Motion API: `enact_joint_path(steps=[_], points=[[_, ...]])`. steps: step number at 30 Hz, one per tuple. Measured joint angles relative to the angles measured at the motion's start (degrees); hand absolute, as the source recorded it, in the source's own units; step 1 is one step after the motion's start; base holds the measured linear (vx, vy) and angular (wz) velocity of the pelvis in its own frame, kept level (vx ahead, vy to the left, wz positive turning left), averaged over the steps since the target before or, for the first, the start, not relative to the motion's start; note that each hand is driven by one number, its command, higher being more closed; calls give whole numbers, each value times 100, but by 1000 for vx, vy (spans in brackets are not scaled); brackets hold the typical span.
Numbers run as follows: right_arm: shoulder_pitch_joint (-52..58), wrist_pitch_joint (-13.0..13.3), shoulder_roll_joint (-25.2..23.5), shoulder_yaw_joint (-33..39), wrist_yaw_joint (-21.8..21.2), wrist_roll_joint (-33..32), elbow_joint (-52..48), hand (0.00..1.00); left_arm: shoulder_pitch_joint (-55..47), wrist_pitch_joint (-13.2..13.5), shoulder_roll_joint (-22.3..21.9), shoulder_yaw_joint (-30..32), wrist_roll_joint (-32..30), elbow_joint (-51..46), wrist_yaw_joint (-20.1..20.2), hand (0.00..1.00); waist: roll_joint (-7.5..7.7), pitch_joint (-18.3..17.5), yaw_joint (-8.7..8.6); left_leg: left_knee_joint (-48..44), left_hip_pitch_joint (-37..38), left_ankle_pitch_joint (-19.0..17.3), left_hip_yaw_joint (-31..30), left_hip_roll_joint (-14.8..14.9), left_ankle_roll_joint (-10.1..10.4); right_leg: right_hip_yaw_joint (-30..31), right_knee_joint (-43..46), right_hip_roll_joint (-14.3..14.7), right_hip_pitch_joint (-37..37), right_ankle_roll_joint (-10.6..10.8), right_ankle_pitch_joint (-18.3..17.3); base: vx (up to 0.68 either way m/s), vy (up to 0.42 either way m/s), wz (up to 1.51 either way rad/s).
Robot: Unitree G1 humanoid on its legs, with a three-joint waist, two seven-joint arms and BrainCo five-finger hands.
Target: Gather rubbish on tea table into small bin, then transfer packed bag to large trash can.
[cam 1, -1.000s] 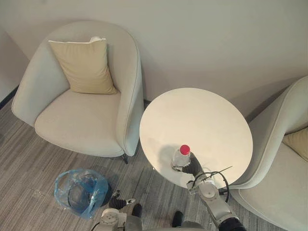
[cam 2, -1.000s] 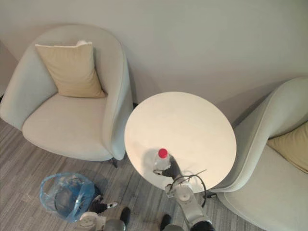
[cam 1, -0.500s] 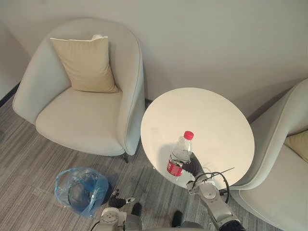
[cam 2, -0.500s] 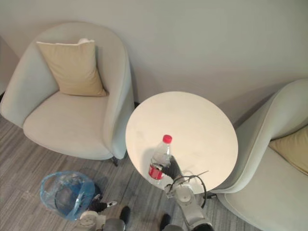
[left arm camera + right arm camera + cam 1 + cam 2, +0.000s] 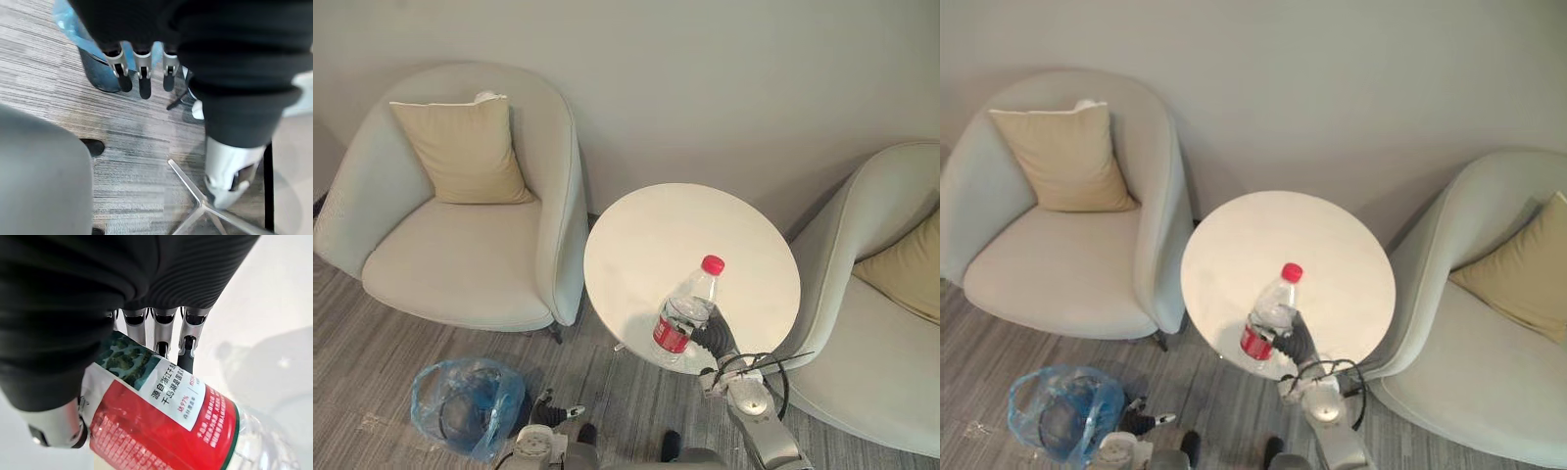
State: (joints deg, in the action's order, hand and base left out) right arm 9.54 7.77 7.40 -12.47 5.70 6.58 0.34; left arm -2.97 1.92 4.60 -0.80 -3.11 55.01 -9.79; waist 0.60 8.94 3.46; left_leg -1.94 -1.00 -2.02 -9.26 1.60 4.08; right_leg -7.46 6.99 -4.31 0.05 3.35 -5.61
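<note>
Right wrist view, right hand (image 5: 713, 338) fingers curled round tilted water bottle (image 5: 685, 313), at round table (image 5: 675, 225) 6 o'clock edge, left hand (image 5: 143, 61) fingers straight, blue-bagged bin (image 5: 465, 406) at table's 8 o'clock.

Soft, even light comes from overhead, more dim than bright. The round counter (image 5: 690, 235) is the palest patch, lightest toward 12 o'clock. The bottle (image 5: 683, 315) drops a faint grey shadow on it toward 9 o'clock. The left armchair (image 5: 450, 255) smudges the wall (image 5: 705, 78) at its 3 o'clock, and a darker wedge sits at 10 o'clock of the right armchair (image 5: 871, 343). From the right wrist, the counter glares almost white.
</note>
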Motion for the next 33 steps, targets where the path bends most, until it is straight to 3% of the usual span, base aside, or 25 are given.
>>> enact_joint_path(steps=[5, 6, 7, 8, 10, 12, 13, 14, 15, 17, 20, 22, 23, 25, 26, 28, 29, 30, 33], points=[[11, -4, -41, -85, 133, -44, -716, 100, -47, -29, -182, 217, -3, -200, -9, 0, -124, 19, 32, 7, -407, 373, -545, -146, 52, -589, 797, -206, -364, -123, -518, -29, -38, 87], [-45, -4, -56, -115, 168, -44, -780, 100, -72, -38, -187, 219, -4, -274, -11, 0, -119, 13, 32, -51, -525, 529, -441, -223, -39, -718, 908, -296, -431, -153, -590, -85, -64, 108], [-164, -4, -72, -121, 203, -45, -818, 100, -90, -47, -201, 222, -6, -357, -11, 0, -108, 21, 15, -12, -684, 912, -130, -334, -274, -919, 932, -420, -455, -211, -600, -109, -52, 112], [-284, -4, -72, -122, 231, -43, -842, 100, -103, -65, -244, 229, -6, -432, -16, 0, -51, 29, -19, 58, -726, 979, 424, -333, -388, -1181, 789, -586, -488, -336, -482, -137, -1, 108], [-450, -7, -116, -86, 335, -44, -843, 100, -99, -134, -351, 338, -13, -452, -8, 0, -200, -31, -54, -1468, -1048, -169, 2073, 58, -674, -1654, 890, -635, -485, -329, -455, -130, 11, 109], [-484, -8, -123, -6, 396, -35, -790, 100, -62, -134, -324, 253, -30, -389, -6, 0, -201, -37, -70, -1853, -871, -519, 2741, 292, -661, -1950, 978, -687, -367, -332, -462, -84, 29, 102], [-481, -7, -129, 125, 412, -33, -761, 100, -2, -142, -317, 169, -85, -272, -4, 0, -211, -39, -118, -1574, -783, -478, 2926, 298, -530, -2015, 1004, -648, -303, -312, -471, -110, 80, 95], [-486, -5, -135, 220, 428, -33, -672, 100, 8, -142, -290, 81, -149, -171, -2, 0, -224, -96, -158, -1024, -536, -427, 2853, 195, -425, -1932, 896, -562, -265, -213, -450, -90, 74, 90], [-512, 1, -165, 266, 441, -27, -485, 100, 43, -148, -200, 29, -197, -85, 2, 0, -93, -97, -164, -564, -377, -134, 2758, 33, -390, -1867, 751, -573, -225, -162, -387, -135, 108, 69], [-519, -7, -261, 308, 442, 13, -6, 100, 55, -165, -29, -199, -311, 50, -3, 0, 19, -154, -173, 385, -79, 385, 2600, -171, -472, -1611, 426, -496, -162, -58, -176, -119, 109, 42], [-515, -85, -282, 271, 428, 13, 464, 100, 57, -162, 3, -377, -363, 126, -4, 0, -32, -108, -216, 803, 121, 597, 2418, -344, -517, -1346, 803, -616, -254, -15, -219, -82, 111, 27], [-377, -127, -277, 314, 425, 9, 525, 100, 50, -157, 35, -484, -372, 225, 3, 0, -88, -76, -441, 820, 185, 595, 2011, -408, -530, -348, 1128, -510, -282, -91, -309, -35, 90, 95], [-234, -126, -281, 348, 421, 8, 515, 100, 51, -150, 42, -471, -372, 274, 4, 0, -73, -80, -491, 822, 195, 610, 1741, -460, -507, 496, 1145, -340, -258, -89, -481, 15, 22, 111], [-107, -127, -309, 339, 374, 3, 494, 100, 52, -140, 126, -458, -360, 275, 5, 0, 86, -102, -491, 823, 147, 636, 1510, -624, -469, 1025, 1013, -276, -196, -82, -741, 10, -54, 99], [-89, -128, -344, 350, 338, 2, 478, 100, 74, -144, 139, -369, -361, 304, 5, 0, 222, -111, -506, 823, 101, 698, 1324, -719, -465, 1127, 965, -276, -170, 112, -961, -5, -103, 93], [-31, -140, -365, 443, 319, -5, 342, 100, 71, -145, 71, -176, -361, 307, 7, 0, 158, -72, -516, 824, -23, 693, 1125, -765, -467, 1123, 902, -142, -148, 9, -1062, 15, -71, 86], [54, -133, -424, 529, 321, -40, 199, 100, 94, -155, 47, -49, -364, 307, 19, 0, 231, -53, -564, 530, -184, 658, 1076, -847, -642, 1070, 867, -216, -147, 3, -1100, 64, -32, 76], [108, -134, -432, 577, 322, -46, 139, 100, 91, -158, 28, 18, -344, 306, 14, 0, 207, -47, -566, 208, -267, 596, 1069, -864, -738, 1024, 918, -196, -139, -2, -1175, 141, -56, 92], [297, -148, -463, 631, 306, -57, 31, 100, 46, -159, 6, 202, -343, 322, 9, 0, 248, -49, -572, 458, 13, 549, 597, -1025, -708, 984, 948, -192, 188, -102, -1314, 174, -81, 76]])
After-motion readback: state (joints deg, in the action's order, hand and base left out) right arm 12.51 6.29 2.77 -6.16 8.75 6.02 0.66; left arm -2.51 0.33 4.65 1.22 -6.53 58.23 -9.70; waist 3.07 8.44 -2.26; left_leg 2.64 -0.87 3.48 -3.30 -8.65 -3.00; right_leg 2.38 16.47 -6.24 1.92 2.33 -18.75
